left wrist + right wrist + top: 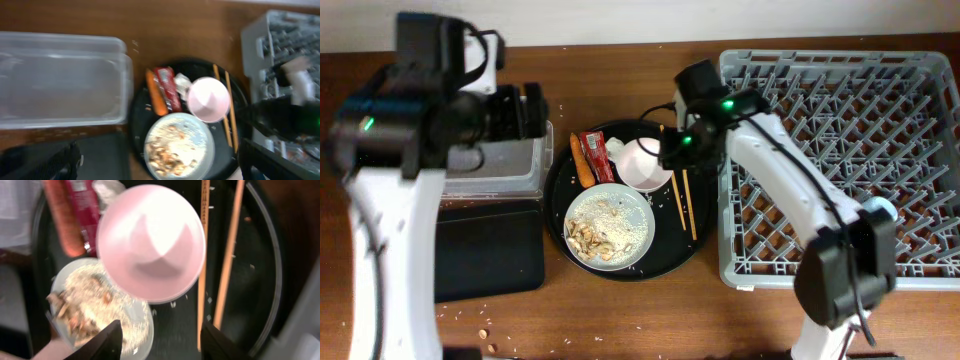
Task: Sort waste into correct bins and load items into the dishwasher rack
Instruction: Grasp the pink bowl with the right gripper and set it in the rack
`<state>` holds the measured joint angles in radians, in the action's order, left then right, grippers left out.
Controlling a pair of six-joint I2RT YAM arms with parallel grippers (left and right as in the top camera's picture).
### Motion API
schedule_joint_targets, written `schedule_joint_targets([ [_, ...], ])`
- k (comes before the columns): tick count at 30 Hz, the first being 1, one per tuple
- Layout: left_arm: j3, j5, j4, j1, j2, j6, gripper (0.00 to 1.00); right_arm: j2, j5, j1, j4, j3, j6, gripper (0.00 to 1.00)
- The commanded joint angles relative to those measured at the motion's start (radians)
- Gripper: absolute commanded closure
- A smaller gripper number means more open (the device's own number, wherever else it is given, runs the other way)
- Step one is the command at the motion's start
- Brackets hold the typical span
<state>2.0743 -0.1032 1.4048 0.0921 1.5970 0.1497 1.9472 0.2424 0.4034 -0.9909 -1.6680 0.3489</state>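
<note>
The white bowl [645, 165] sits on the round black tray beside the pale plate [610, 228], which holds beige scraps and rice. The orange carrot [582, 160], red wrapper [597, 155] and white tissue [617, 148] lie at the tray's back left. The chopsticks [682, 200] lie on its right side. My right gripper [672, 150] is half-open and closing just above the bowl [150, 242] and chopsticks [202, 260]. My left gripper [520, 112] is open and empty, high over the clear tub [495, 165]. The grey rack [860, 120] stands at the right.
The shallow black rectangular tray [485, 250] lies in front of the clear tub. The round black tray [560, 175] sits between the bins and the rack. A small light-blue object [880, 208] shows in the rack beside my right arm. Crumbs dot the front left of the table.
</note>
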Motion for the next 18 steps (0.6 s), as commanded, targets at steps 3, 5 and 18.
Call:
schedule_joint_targets([
  [3,0.013,0.179,0.037,-0.002,-0.074,-0.006,0.01,0.238,-0.063,0.008,0.098,-0.004,0.079,0.69],
  [5,0.013,0.179,0.037,-0.002,-0.074,-0.006,0.01,0.233,-0.063,0.006,0.097,-0.005,0.074,0.94],
  [18,0.013,0.179,0.027,-0.002,-0.074,-0.006,0.01,-0.271,-1.163,-0.421,-0.204,-0.082,0.087,0.96],
])
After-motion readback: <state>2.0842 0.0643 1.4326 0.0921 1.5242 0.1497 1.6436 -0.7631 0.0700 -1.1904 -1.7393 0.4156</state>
